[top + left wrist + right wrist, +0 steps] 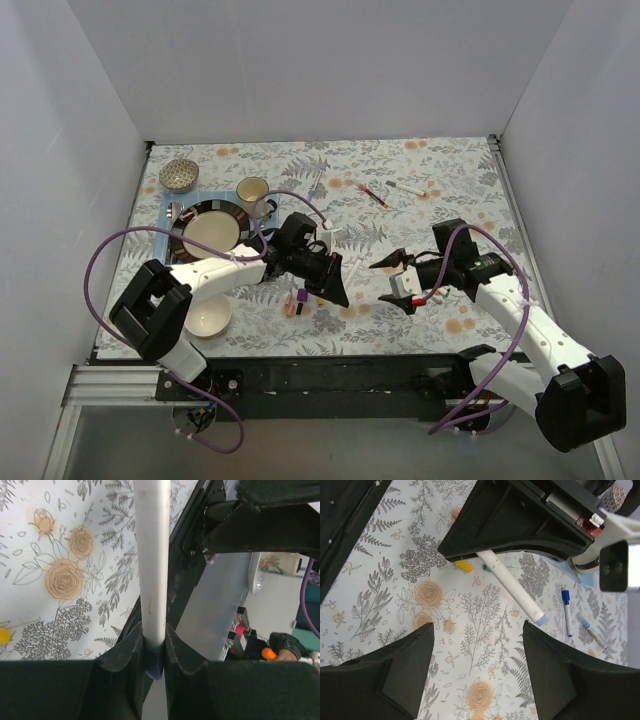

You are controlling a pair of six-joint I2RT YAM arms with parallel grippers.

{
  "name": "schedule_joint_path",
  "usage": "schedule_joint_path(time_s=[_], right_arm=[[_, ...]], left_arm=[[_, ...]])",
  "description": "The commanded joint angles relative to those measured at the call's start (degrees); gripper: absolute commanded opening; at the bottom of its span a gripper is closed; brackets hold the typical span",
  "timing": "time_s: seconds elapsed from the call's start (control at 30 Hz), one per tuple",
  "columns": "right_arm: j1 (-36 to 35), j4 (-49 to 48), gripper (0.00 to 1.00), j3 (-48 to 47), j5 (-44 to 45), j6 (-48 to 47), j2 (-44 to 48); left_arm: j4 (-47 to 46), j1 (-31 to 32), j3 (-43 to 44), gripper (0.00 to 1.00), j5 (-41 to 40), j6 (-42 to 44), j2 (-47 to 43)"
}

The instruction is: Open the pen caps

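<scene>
My left gripper (335, 282) is shut on a white-barrelled pen (357, 268), held above the floral table. In the left wrist view the barrel (152, 555) runs up from the fingertips (131, 647), with its blue end (154, 666) pinched between them. My right gripper (392, 282) is open and empty, just right of that pen. In the right wrist view the pen (512, 587) slants down from the left gripper (520, 515), and its pale blue end (540, 621) sits near my right finger (560, 670). Loose yellow (464, 566) and green (485, 567) caps lie on the table.
Purple (299, 296) and pink (289, 308) caps lie by the left gripper. Pens lie at the back (372, 193) (405, 188) and beside it (566, 610). A dark plate (185, 228), a mug (252, 190) and a white bowl (208, 316) stand at left.
</scene>
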State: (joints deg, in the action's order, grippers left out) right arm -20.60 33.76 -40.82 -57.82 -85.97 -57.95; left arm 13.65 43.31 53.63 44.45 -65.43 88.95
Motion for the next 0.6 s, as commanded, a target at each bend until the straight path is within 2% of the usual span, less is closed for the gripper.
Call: schedule_joint_path(time_s=[0.0,0.33,0.43,0.57], right_arm=[[-2.51,0.35,0.77,-0.58,1.30,-7.28,0.47],[-11.73,-0.71,0.74,-0.93,9.38,-6.57,-2.16],[-14.37,-0.54,0.71,-0.67,13.08,-6.31,-4.18],[-15.78,-0.01,0.62,-0.58,15.81,-6.22,-6.03]], left_arm=[[3.93,0.37,2.71,0.00,5.21,1.89,1.14],[7.71,4.76,9.21,0.00,5.92,3.55,10.10],[8.76,4.94,10.88,0.00,5.48,4.08,10.63],[9.29,4.94,11.50,0.00,5.21,4.35,10.37]])
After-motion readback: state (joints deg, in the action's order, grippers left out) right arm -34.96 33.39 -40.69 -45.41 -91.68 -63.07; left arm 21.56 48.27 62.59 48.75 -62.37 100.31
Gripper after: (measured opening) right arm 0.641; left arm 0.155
